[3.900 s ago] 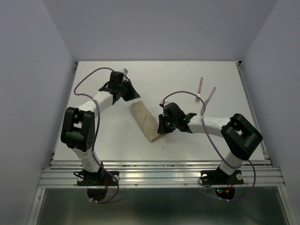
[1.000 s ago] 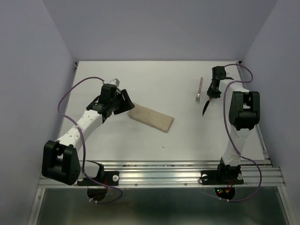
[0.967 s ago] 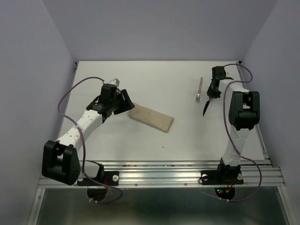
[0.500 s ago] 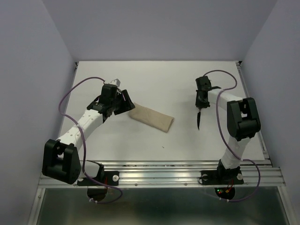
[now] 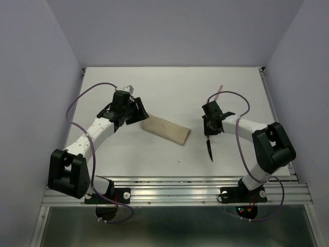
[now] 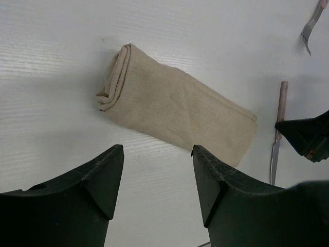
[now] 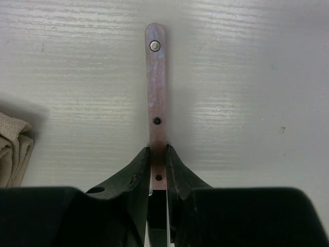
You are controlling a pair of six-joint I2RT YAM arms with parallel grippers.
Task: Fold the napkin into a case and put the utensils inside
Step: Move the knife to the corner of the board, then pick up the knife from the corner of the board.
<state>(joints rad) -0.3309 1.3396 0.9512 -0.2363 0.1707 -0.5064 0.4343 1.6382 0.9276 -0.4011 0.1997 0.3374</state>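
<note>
The tan napkin (image 5: 166,129) lies folded into a narrow case (image 6: 175,105) at the table's middle. My left gripper (image 5: 136,110) hovers open just off its left end, nothing between its jaws (image 6: 157,150). My right gripper (image 5: 208,133) is shut on the knife (image 5: 209,149) near where handle meets blade, a little right of the case's right end. The pinkish handle (image 7: 156,77) sticks out past the fingertips, low over the table. Behind the right wrist lies the fork (image 5: 220,91), with only its handle showing from above; its tines (image 6: 307,33) show in the left wrist view.
White table with a metal rail (image 5: 175,193) along the near edge and grey walls on three sides. Purple cables (image 5: 229,94) loop over both arms. A corner of the folded cloth (image 7: 13,149) shows left of the right gripper.
My right arm carried the knife from the far right of the table inward and nearer, to beside the case's right end. The left arm moved and rose a little, and the case was turned to lie more across the table.
</note>
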